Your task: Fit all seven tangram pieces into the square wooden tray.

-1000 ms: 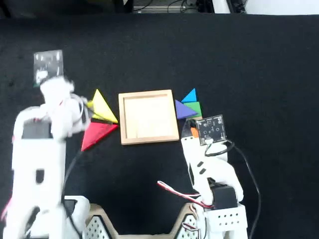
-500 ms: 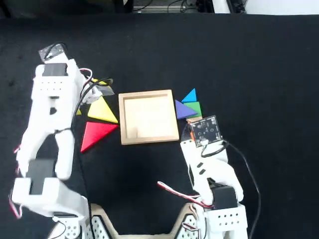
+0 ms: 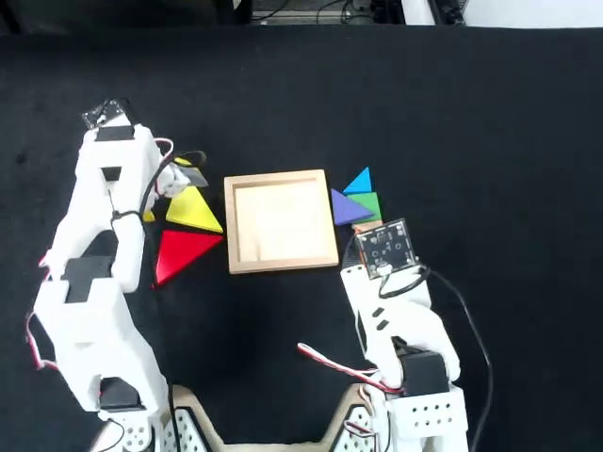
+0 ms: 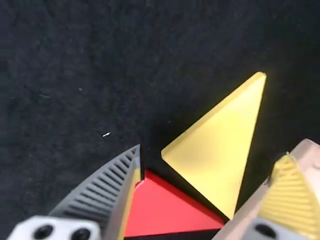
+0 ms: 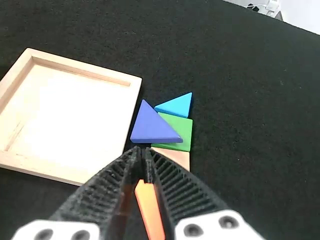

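1. Risk on the left: the left claw [image 3: 179, 174] [image 4: 212, 152] hangs open over the yellow triangle [image 3: 193, 209] [image 4: 220, 150], one finger on each side. The red triangle [image 3: 179, 250] [image 4: 165, 210] lies just beside it, so a finger may land on red and drag both pieces. A flat piece may also slip out of the pinch.
2. Yellow lies flat on the bench, left of the tray [image 3: 281, 175] [image 5: 85, 72]. Its sharp tip points away from the arm bases, and its long edge faces the tray.
3. The tray holds no piece yet. A triangle lowered tilted could catch on the rim.
4. Right of the tray, the purple [image 3: 347, 207] [image 5: 152, 127], green [image 3: 369, 205] [image 5: 177, 131] and blue [image 3: 360, 181] [image 5: 175, 105] pieces lie packed together, touching. The right claw [image 5: 141, 150] sits closed just near them, and I see nothing gripped at its tips. Any push there could scatter the cluster.
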You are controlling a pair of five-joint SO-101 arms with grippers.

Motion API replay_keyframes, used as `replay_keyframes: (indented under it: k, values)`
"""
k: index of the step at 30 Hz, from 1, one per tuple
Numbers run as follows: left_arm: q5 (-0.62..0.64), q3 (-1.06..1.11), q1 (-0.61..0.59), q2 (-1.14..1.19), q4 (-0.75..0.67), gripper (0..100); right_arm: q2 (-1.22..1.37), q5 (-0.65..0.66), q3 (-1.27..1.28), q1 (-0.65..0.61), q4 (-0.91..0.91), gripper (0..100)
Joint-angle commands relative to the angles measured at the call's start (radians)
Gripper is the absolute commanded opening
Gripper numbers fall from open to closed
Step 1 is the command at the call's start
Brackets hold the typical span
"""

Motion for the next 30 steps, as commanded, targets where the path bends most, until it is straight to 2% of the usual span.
replay_keyframes:
  k: [1, 8, 16, 27, 30]
  values:
    - [0.014, -0.061, -0.007, 0.026, -0.031, 39, -0.033, 0.006, 0.002, -0.015, 0.0, 1.1]
    - [0.04, -0.111, -0.002, 0.086, -0.04, 39, -0.033, 0.006, 0.002, -0.015, 0.0, 1.1]
    - [0.043, -0.134, 0.061, 0.129, -0.044, 39, -0.033, 0.006, 0.002, -0.015, 0.0, 1.1]
    - [0.08, -0.154, 0.035, 0.176, -0.034, 39, -0.033, 0.006, 0.002, -0.015, 0.002, 1.1]
    - [0.077, -0.173, 0.035, 0.184, 0.002, 34, -0.033, 0.006, 0.002, -0.015, 0.002, 1.1]
